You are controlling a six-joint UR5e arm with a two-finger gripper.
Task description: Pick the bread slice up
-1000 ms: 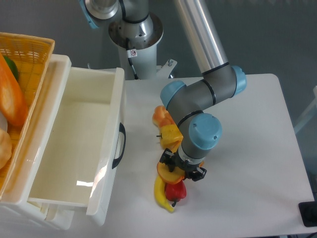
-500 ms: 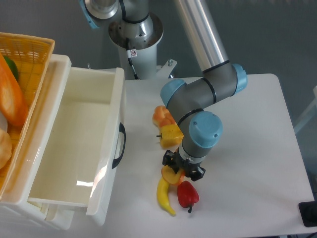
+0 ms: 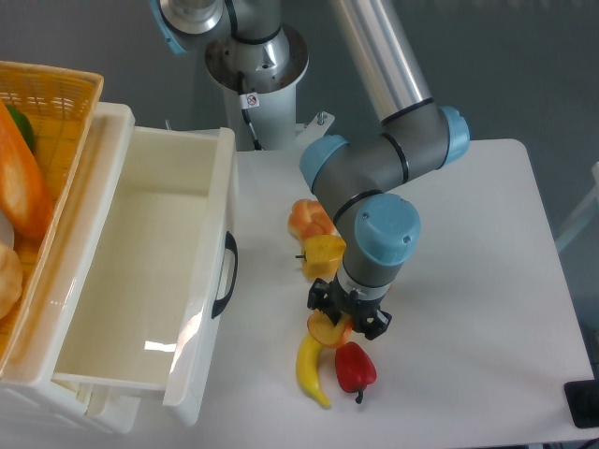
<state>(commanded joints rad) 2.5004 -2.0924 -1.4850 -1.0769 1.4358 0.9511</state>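
Bread slice (image 3: 324, 331) under pincer (image 3: 344, 321), peppers apart

A: The arm hides most of the bread (image 3: 326, 330) and the gripper (image 3: 346, 318), so I can't tell if it pinches.

B: The basket (image 3: 56, 89) runs off the left edge.

Open white drawer (image 3: 140, 271), wicker basket (image 3: 56, 94), red pepper (image 3: 355, 367) beside banana
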